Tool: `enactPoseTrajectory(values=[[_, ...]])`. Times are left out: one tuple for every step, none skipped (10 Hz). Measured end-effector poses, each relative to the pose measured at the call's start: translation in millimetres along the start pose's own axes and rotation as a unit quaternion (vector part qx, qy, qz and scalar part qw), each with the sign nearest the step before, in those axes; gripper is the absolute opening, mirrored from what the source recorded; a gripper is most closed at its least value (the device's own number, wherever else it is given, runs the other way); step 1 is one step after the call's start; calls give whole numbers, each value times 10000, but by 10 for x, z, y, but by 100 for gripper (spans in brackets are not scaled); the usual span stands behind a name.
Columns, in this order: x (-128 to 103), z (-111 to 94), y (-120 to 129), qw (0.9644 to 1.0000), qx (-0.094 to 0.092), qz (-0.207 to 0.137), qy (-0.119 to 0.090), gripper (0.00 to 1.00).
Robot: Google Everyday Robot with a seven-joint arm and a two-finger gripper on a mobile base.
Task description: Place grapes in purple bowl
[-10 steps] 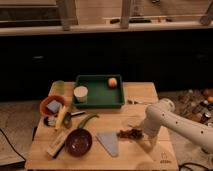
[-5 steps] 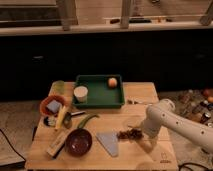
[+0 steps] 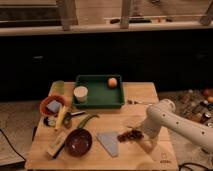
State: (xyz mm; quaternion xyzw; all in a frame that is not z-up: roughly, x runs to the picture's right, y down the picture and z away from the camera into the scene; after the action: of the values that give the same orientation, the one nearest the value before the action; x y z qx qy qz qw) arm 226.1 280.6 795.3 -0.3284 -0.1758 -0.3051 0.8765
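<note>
The grapes (image 3: 129,135), a small dark reddish bunch, lie on the wooden table (image 3: 100,160) right of centre near the front. My gripper (image 3: 144,139) is at the end of the white arm that comes in from the right. It is low over the table at the right end of the bunch and stands open. The purple bowl (image 3: 79,142) sits empty at the front left, about a bowl's width left of the grapes.
A grey-blue cloth (image 3: 110,143) lies between bowl and grapes. At the back a green tray (image 3: 100,105) holds a white cup (image 3: 80,93) and an orange fruit (image 3: 112,82). An orange bowl (image 3: 52,106), a banana (image 3: 61,118) and a green vegetable (image 3: 86,121) are at the left.
</note>
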Motion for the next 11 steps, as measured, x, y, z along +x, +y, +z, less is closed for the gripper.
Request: enactPoseTrajectory(values=[[0,-1,8,10000,-2,-12,-6,80],[-4,-3,7,10000,0,-35,-14,80],[-8,1,12,10000,-2,-49,-22,80],[-11,2,20,10000,-6,-74,-28,80],[-14,2,20,10000,-5,-88,-30,80],[-17,3,23,9999,-5,-103,-35,80],[-24,2,26,9999,-6,-126,-45,80],[-26,3,33,9999,-9,-134,-50,80],[-31,3,36,9999,-10,-152,-57,80],[-35,3,41,9998,-12,-169,-63,80],[-39,2,42,9998,-12,-189,-68,80]])
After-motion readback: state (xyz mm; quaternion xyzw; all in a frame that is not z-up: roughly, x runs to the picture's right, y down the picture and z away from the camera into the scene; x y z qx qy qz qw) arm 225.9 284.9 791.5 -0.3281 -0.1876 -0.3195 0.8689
